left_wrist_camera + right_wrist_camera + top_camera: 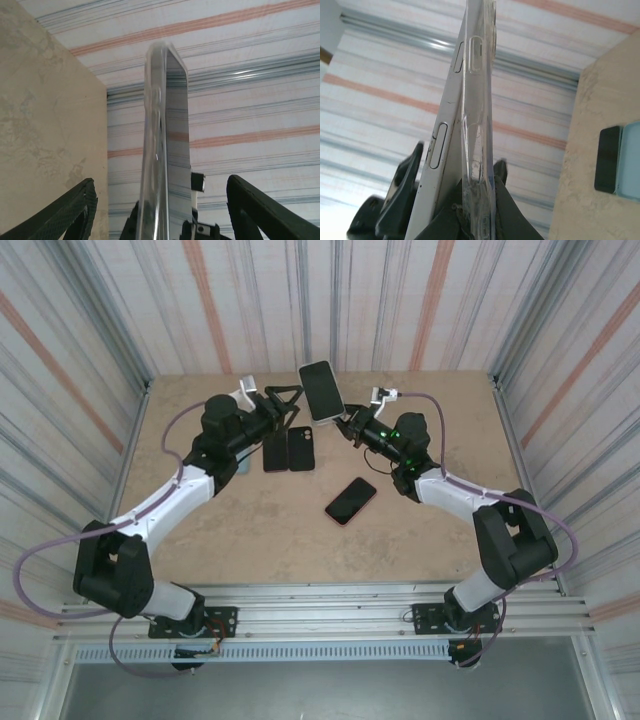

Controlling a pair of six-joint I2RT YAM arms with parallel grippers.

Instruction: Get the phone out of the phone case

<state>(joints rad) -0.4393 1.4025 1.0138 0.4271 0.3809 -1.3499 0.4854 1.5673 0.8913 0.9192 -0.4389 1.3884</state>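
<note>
We find the right fingers (402, 195) closed on the lower end of the phone case (477, 100), one finger on each broad side, holding it upright in the air above the table (440, 455). The phone (445, 145) sits partly out of the clear case, and its grey edge with side buttons faces away from the case back. The left fingers (70, 212) are spread wide open. The phone stands between them, apart from both. Seen from above, the left fingers (283, 398) and right fingers (352, 427) face each other, with the phone (321, 390) rising between them. Two dark phones (288, 450) lie side by side on the table beneath the left fingers. A third dark phone (351, 500) lies nearer the bases.
</note>
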